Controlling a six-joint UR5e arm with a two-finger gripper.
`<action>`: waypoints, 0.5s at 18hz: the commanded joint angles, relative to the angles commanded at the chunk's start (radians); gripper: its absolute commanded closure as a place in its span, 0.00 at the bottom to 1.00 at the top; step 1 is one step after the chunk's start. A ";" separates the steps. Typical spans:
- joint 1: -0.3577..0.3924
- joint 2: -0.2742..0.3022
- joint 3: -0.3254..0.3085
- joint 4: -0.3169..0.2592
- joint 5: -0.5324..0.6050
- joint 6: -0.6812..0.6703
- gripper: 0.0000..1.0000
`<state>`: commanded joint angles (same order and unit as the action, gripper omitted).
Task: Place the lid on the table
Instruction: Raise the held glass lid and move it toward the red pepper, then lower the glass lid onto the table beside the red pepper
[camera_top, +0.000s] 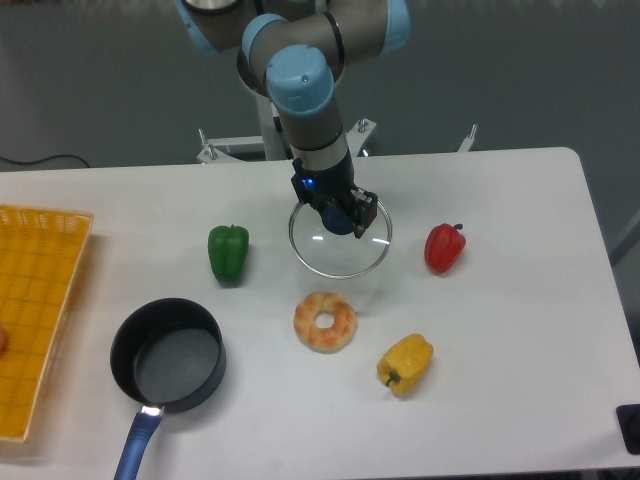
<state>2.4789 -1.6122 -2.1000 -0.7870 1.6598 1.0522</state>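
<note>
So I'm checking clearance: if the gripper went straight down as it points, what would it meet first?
Probably bare table: the gripper holds the lid by its knob, nothing visible beneath, though height is unclear.

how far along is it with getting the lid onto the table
Done: the lid is off the black pot, which sits open. In hand: the end effector grips the lid's knob above the table, between the peppers. Left: lowering it if it isn't down already, then releasing.

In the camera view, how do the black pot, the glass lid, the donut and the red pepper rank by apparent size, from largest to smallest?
1. Black pot, with its handle.
2. Lid, held up by the gripper; being raised nearer the camera may enlarge it, so its place against the pot bowl is unsure.
3. Donut.
4. Red pepper.
</note>
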 joint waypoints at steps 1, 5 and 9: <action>0.000 0.000 -0.008 0.014 -0.006 0.008 0.40; 0.014 -0.006 -0.018 0.035 -0.009 0.038 0.40; 0.020 -0.014 -0.018 0.061 -0.009 0.055 0.40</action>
<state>2.4988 -1.6260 -2.1184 -0.7256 1.6505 1.1075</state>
